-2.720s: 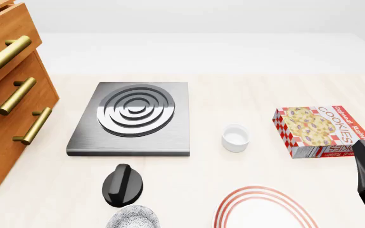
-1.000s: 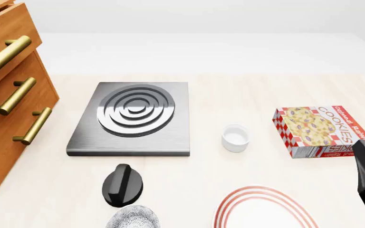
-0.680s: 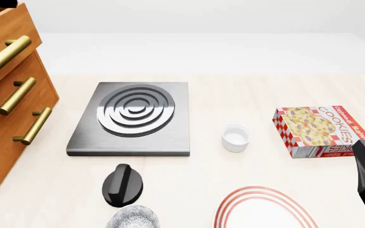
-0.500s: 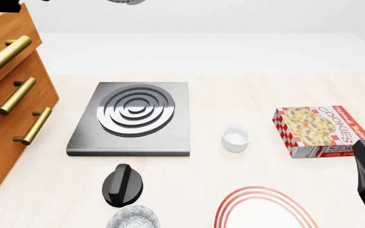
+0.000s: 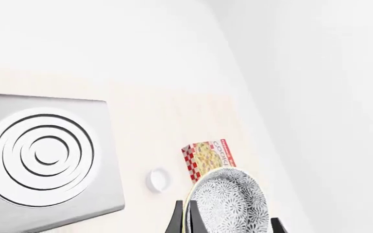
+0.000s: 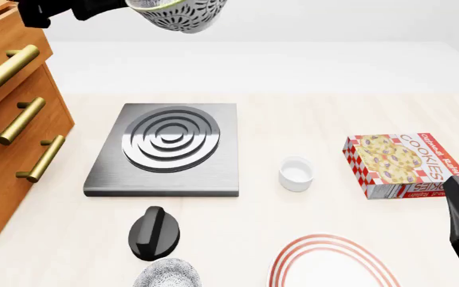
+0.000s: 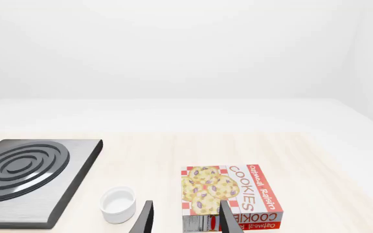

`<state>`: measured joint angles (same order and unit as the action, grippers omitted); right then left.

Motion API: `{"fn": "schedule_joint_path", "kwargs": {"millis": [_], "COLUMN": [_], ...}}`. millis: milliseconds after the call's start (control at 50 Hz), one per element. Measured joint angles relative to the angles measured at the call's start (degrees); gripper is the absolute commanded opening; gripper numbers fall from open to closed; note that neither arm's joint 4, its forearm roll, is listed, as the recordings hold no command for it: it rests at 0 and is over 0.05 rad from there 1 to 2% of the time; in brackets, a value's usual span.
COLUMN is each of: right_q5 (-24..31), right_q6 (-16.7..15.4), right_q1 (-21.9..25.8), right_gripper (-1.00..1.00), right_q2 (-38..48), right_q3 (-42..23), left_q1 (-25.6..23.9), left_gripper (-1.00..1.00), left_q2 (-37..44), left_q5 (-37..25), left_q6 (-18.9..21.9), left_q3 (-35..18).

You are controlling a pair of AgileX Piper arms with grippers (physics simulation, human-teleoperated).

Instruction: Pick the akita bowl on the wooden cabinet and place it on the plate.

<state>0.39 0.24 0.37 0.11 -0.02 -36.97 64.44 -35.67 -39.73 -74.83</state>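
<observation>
The akita bowl [image 6: 180, 13] hangs high in the air over the far side of the table, right of the wooden cabinet [image 6: 6, 125]. My left gripper [image 6: 136, 5] is shut on its rim. In the left wrist view the patterned akita bowl [image 5: 228, 201] sits tilted, its rim pinched between the fingers of the left gripper [image 5: 186, 224]. The plate [image 6: 333, 266] with red rings lies at the table's near edge, far below the bowl. Right of the plate, my right gripper [image 7: 186, 221] stands open, holding nothing.
A grey square stove [image 6: 165, 146] lies mid-table under the bowl's side. A small white cup [image 6: 296, 173] and a cookie box [image 6: 405, 164] sit to its right. A black knob-like object [image 6: 153, 233] and a second patterned bowl [image 6: 167, 274] lie at the near edge, left of the plate.
The left arm has come into the front view from the top left, carrying the bowl rightward and lower, away from the cabinet. The right arm has not moved.
</observation>
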Motion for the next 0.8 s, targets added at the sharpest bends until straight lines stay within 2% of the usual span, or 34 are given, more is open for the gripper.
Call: {"fn": "schedule_joint_path", "kwargs": {"millis": [800], "right_q5": [0.0], "right_q6": [0.0], "right_q1": [0.0], "right_gripper": [1.00], "right_q2": [0.0], "right_q3": [0.0], "left_q1": [-7.3], "left_gripper": [-1.00], "left_q2": [1.7], "left_q5": [1.4], "left_q6": [-0.3], "left_q3": [3.2]}}
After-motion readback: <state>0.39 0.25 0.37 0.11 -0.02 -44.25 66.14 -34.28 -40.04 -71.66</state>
